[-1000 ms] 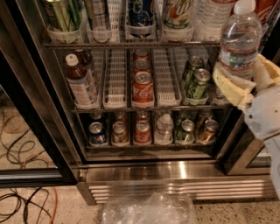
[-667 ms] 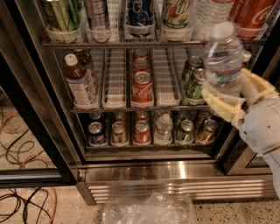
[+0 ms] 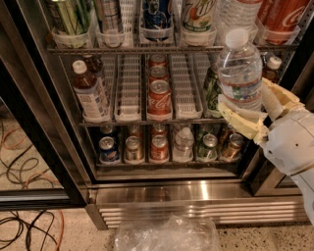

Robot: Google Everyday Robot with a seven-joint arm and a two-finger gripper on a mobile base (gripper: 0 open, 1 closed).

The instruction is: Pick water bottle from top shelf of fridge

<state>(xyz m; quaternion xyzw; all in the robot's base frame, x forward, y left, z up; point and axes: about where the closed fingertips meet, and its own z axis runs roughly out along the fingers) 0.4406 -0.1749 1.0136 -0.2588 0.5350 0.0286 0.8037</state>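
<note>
My gripper (image 3: pixel 252 110) is at the right, in front of the open fridge (image 3: pixel 162 193), shut on the water bottle (image 3: pixel 239 71). The bottle is clear and ribbed, with a white cap and a pale label band. It stands upright in my cream fingers (image 3: pixel 243 122), out in front of the middle rack. The top shelf (image 3: pixel 162 48) runs across the top of the view, a wire rack with white lane trays holding cans and another clear bottle (image 3: pixel 238 12). My white arm (image 3: pixel 292 144) comes in from the lower right.
The middle rack holds a brown tea bottle (image 3: pixel 90 90), red cola cans (image 3: pixel 159 98) and a green can (image 3: pixel 212 90). The bottom rack holds several cans and a small bottle (image 3: pixel 184 142). The black-framed door (image 3: pixel 34 147) stands open at left. Cables (image 3: pixel 24 220) and a plastic bag (image 3: pixel 167 235) lie on the floor.
My gripper has carried the water bottle leftward and down, away from the top shelf's right end, to in front of the middle rack.
</note>
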